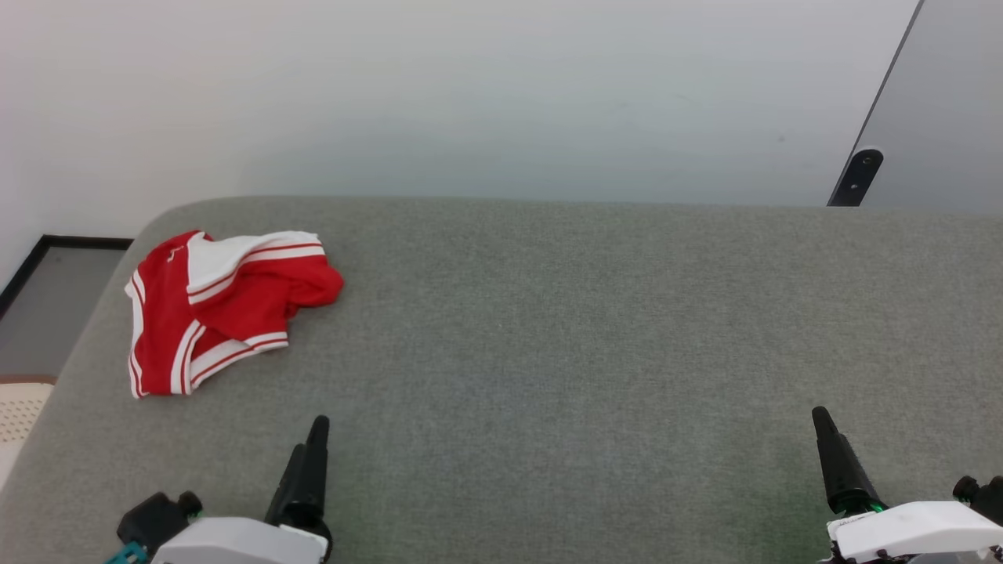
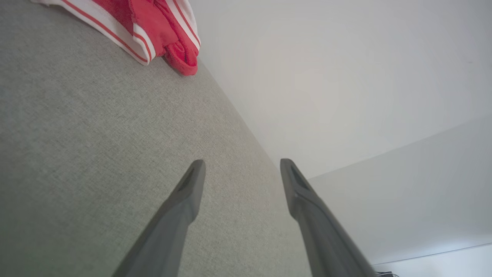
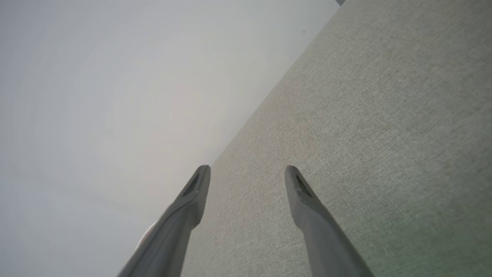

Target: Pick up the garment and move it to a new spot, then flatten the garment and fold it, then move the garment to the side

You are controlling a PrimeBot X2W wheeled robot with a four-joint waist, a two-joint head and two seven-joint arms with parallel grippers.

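The garment lies crumpled in a heap near the far left corner of the grey fabric table, red with white, red-striped trim; any lettering is hidden in the folds. My left gripper hovers low at the near left, below and right of the heap and apart from it. In the left wrist view the left gripper stands open and empty, with the garment far ahead at the top left. My right gripper is at the near right, far from the cloth. In its own view the right gripper is open over bare table.
A pale wall rises behind the table's far edge. A dark-edged grey panel leans at the upper right. Past the table's rounded left corner lie a dark-framed floor area and a beige perforated object.
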